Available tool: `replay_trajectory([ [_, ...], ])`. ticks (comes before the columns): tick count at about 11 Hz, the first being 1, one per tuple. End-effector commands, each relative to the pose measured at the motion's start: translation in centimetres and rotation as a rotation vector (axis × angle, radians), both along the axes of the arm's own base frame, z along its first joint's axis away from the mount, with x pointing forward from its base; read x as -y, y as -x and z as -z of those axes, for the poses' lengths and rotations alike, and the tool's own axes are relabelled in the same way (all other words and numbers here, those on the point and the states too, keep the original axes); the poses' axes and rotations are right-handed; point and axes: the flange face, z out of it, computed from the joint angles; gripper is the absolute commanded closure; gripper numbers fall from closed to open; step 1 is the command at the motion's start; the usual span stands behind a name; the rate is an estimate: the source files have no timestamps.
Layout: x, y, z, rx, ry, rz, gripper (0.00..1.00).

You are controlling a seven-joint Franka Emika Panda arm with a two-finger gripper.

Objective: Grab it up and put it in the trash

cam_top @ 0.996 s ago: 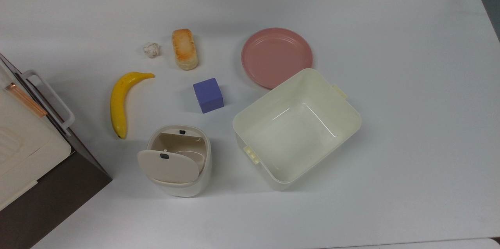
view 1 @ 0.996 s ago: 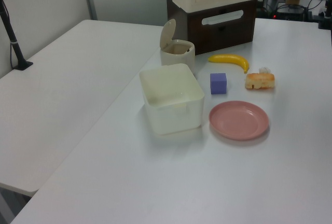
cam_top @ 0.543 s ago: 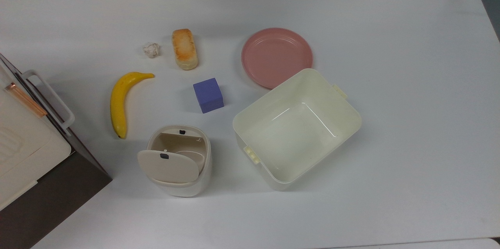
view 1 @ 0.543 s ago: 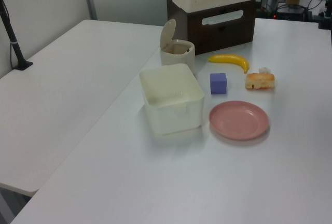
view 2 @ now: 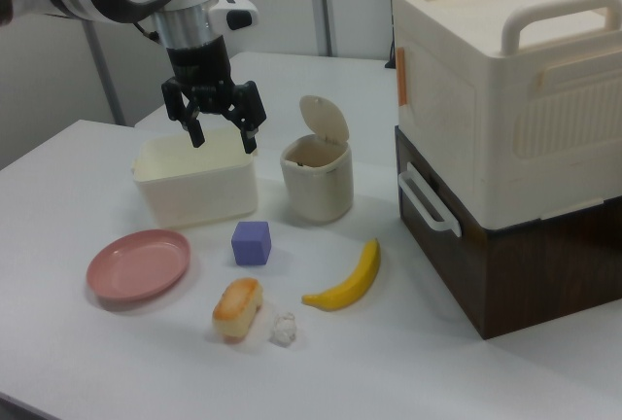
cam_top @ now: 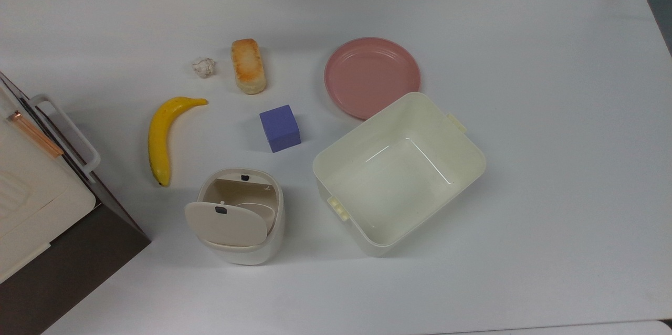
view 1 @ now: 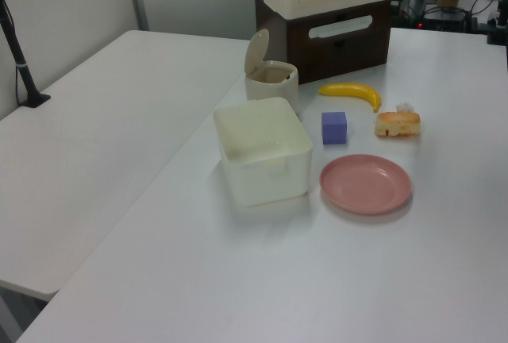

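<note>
A small crumpled white paper ball (cam_top: 203,67) lies on the table just left of the bread loaf (cam_top: 248,65) in the top view, and it peeks out behind the loaf (view 1: 406,108) in the left view. In the right view the paper ball (view 2: 283,329) rests near the front edge. The cream-beige trash bin (cam_top: 237,215) stands with its flap lid swung up and its mouth uncovered (view 2: 316,179). My gripper (view 2: 221,137) hangs open and high, well away from the paper ball, with nothing between its fingers.
A yellow banana (cam_top: 160,138), a purple cube (cam_top: 280,128), a pink plate (cam_top: 371,76) and a large cream tub (cam_top: 399,169) share the table. A cream box on a dark brown cabinet (view 2: 505,128) stands at the right view's right.
</note>
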Motion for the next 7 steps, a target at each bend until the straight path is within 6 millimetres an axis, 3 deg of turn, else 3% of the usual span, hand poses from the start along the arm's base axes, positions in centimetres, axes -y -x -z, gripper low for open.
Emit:
replay_trajectory([
  [1,-0.25,0.14,-0.31,0.014,0.016,-0.018,0.00],
  [7,0.00,0.01,-0.17,-0.003,0.018,-0.045,0.00],
])
